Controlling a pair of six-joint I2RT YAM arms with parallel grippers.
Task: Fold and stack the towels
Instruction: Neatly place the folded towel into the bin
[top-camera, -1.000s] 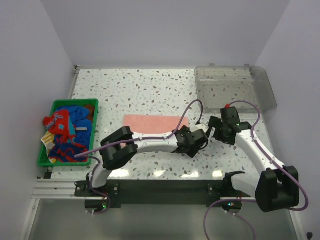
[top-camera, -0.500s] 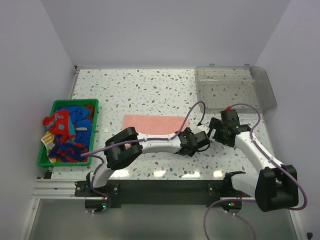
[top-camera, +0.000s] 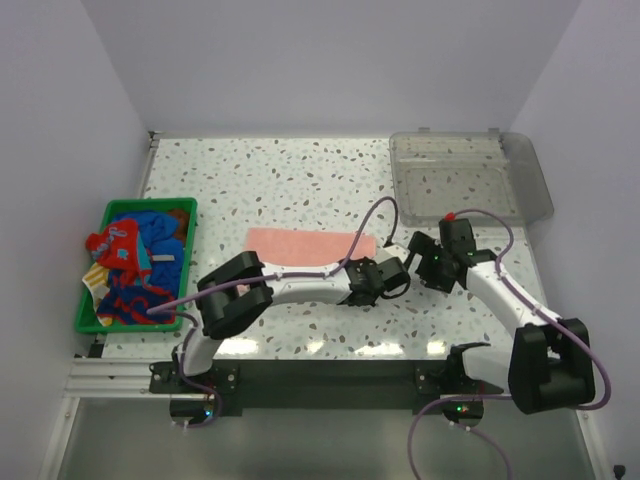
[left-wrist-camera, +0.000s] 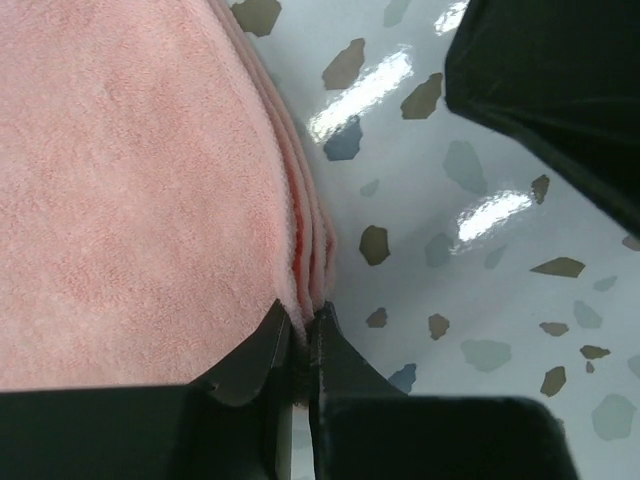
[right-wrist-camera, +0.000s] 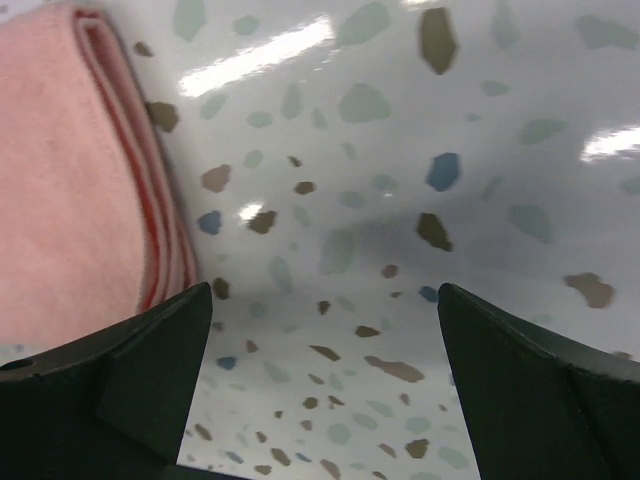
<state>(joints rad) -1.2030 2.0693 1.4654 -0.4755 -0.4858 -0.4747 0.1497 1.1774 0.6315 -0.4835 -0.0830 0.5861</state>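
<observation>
Item: salmon pink towel (top-camera: 300, 242), long axis left–right, lying left of left claw (left-wrist-camera: 303, 335), clenched on its right edge; right claw (right-wrist-camera: 325, 292) spread, empty.

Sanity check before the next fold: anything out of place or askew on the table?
Only the green plastic basket: its load overflows the left rim, the red-patterned towel and yellowish striped towel hanging outside. The folded salmon pink towel lies flat, layers aligned, its edge pinched by the left gripper. No damage visible.
</observation>
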